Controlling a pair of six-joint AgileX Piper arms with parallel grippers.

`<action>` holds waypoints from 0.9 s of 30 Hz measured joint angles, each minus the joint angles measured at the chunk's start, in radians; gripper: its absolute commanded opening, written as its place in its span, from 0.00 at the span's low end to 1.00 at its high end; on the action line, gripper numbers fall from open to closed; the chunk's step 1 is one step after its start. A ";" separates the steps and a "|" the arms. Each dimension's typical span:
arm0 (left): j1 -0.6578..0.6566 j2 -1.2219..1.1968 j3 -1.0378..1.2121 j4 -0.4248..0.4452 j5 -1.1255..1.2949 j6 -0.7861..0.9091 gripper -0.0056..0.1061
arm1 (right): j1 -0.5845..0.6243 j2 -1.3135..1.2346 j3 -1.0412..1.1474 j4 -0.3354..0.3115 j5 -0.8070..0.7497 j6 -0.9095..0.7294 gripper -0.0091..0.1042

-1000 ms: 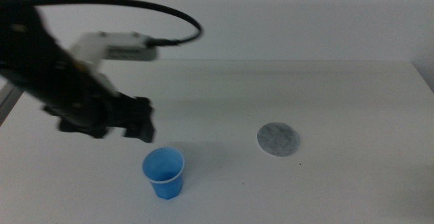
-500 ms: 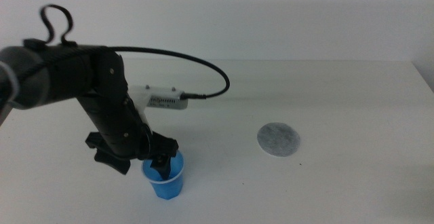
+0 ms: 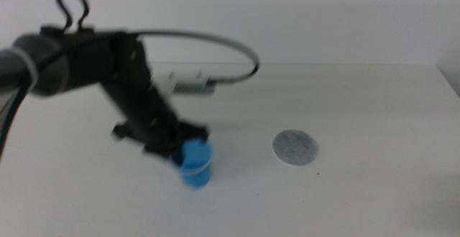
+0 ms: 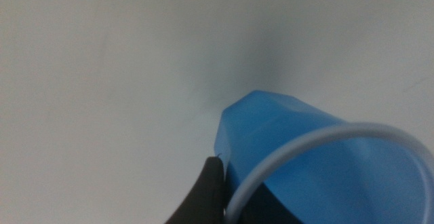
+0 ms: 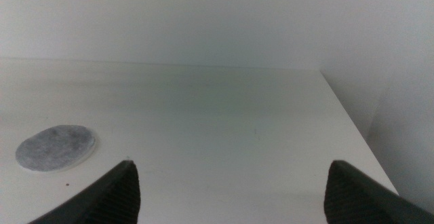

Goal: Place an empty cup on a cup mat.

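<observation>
- Cup [image 3: 195, 164] had shifted from where it stood half a second before: it sat further right on the bench [image 3: 374, 115] and higher in the middle view, blurred with motion, so by my reading it had been picked up and the carry toward the cup mat [image 3: 295, 148] had begun.
- Left gripper [image 3: 180, 151], which a second before hung above and left of the cup, had come down to it and was clamped on its rim; the left wrist view showed one dark finger [image 4: 203, 197] pressed against the outer wall just under the pale rim, the other finger hidden by the cup.
- Cup base seemed just clear of the bench, though blur made this uncertain.
- Cup mat lay flat and bare, well apart to the right of the cup, unmoved between frames.
- Right gripper [image 5: 230, 190] waited off to the side, fingers spread wide, holding nothing, facing the far wall.
</observation>
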 measured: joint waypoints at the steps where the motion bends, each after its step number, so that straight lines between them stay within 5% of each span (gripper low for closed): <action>1: -0.015 0.009 -0.049 0.004 0.004 -0.016 0.03 | 0.000 0.000 0.000 0.000 0.000 0.000 0.90; 15: -0.239 0.461 -0.802 0.011 0.110 -0.078 0.03 | 0.000 0.000 0.000 0.000 0.000 0.000 0.90; 27: -0.274 0.618 -0.967 0.043 0.204 -0.087 0.03 | 0.000 0.000 0.000 0.000 0.000 0.000 0.90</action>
